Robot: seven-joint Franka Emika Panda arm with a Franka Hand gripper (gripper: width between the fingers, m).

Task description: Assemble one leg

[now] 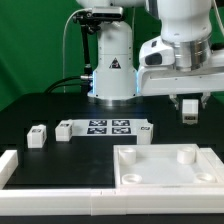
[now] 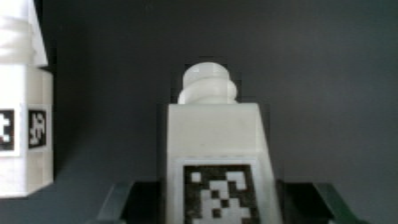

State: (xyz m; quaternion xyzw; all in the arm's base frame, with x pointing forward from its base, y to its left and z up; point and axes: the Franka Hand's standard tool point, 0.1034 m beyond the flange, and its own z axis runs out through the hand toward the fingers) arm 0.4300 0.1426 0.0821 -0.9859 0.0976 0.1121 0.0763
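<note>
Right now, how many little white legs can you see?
4. Two legs lie at the exterior view's left of the marker board, one seems to sit at its other end, and one leg is held in the gripper. More may be hidden.

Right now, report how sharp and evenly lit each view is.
Wrist view: soft all over, the tag on the leg smeared and its edges fuzzy. Exterior view: sharper, but the white arm and the large white square piece blow out against the black table, losing surface detail.
</note>
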